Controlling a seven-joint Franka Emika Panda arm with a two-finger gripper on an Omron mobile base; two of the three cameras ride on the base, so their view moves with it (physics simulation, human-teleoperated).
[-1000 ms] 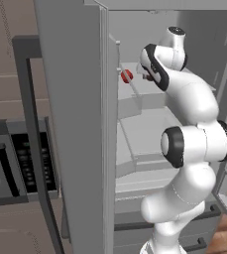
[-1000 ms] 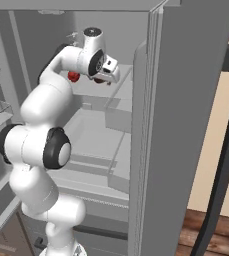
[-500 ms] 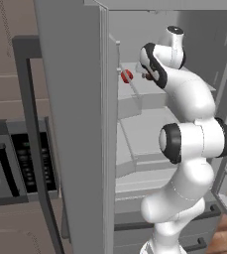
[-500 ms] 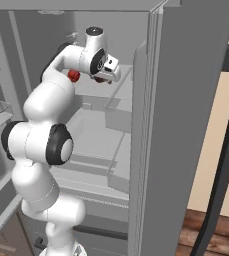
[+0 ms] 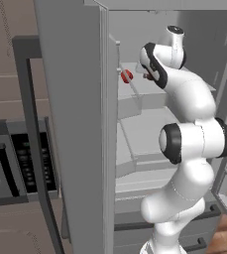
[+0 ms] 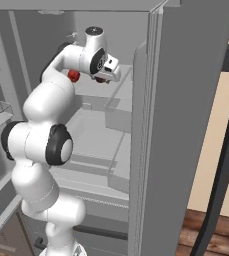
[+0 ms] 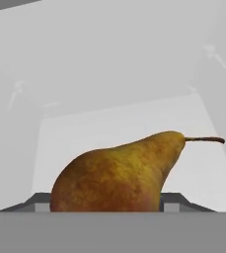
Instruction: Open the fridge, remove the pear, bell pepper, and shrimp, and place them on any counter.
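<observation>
Pear [image 7: 117, 175] between pincer [image 7: 107, 207] tips.

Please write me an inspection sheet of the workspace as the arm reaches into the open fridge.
Surface: pale upper shelf inside the fridge; the fruit lies on it.
Job's things: pear on its side, stem to the right in the hand view, close in front of the camera; bell pepper on the same shelf, left of the hand in the left base view; shrimp nothing seen.
Clutter: nothing seen.
Grippers: gripper reaches at the pear, finger tips showing either side of it; a grip cannot be told.
Cables: nothing seen.
Surroundings: fridge doors open, microwave to the left, wooden floor lower right.
</observation>
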